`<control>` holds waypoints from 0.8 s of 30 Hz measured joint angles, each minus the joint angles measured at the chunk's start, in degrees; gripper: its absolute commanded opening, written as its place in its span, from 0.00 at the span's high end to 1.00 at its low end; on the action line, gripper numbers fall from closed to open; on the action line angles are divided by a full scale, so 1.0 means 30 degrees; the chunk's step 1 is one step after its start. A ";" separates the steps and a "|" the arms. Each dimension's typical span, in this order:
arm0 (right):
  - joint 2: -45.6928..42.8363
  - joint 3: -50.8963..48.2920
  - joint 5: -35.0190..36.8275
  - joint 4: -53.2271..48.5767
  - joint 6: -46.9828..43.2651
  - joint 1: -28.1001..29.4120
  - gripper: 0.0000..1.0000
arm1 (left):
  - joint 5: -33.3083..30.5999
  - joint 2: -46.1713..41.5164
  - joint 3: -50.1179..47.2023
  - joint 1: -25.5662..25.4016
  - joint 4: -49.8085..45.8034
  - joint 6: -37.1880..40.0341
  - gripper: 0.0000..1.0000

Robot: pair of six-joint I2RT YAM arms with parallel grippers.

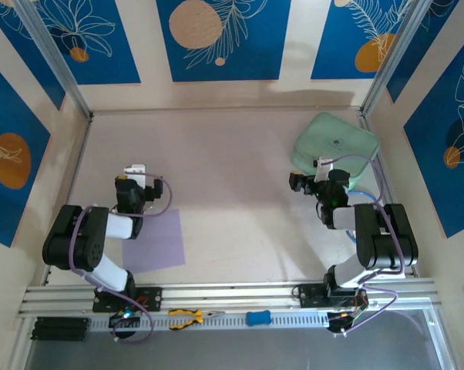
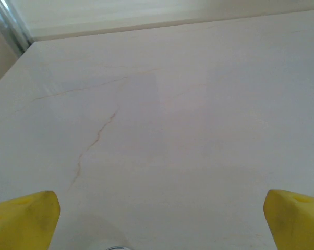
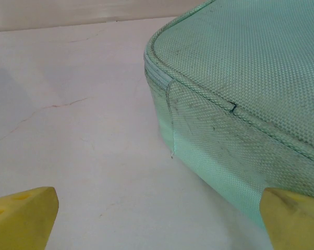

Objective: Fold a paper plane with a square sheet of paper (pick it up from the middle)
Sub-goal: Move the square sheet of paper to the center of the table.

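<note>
The square sheet of paper [image 1: 153,240] is pale lavender and lies flat on the table at the front left, its left part under the left arm. My left gripper [image 1: 135,173] is beyond the sheet's far edge, open; its yellow fingertips [image 2: 26,219] stand wide apart over bare tabletop, and the gripper [image 2: 162,224] holds nothing. My right gripper [image 1: 318,174] is at the right, just in front of the mint-green case [image 1: 336,142], open too. In the right wrist view the gripper [image 3: 159,224] holds nothing, and the case's corner [image 3: 240,88] is close ahead. The paper plane is out of view.
Yellow-handled pliers [image 1: 187,317] and a small blue object [image 1: 257,317] lie on the aluminium rail [image 1: 232,293] at the near edge. Walls with blue panels close the table on three sides, with metal posts [image 1: 58,65] in the back corners.
</note>
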 measured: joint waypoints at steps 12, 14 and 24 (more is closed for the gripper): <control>0.0000 0.0000 -0.0073 0.0000 0.0000 -0.0073 0.01 | 0.1421 0.0000 0.0138 0.0000 -0.0379 0.0138 0.00; 0.0000 0.0000 -0.0073 0.0000 0.0000 -0.0073 0.01 | 0.1486 -0.0007 0.0138 0.0000 -0.0393 0.0138 0.00; 0.0000 0.0000 -0.0073 -0.0007 0.0000 -0.0073 0.01 | 0.1552 -0.0007 0.0138 0.0000 -0.0393 0.0138 0.00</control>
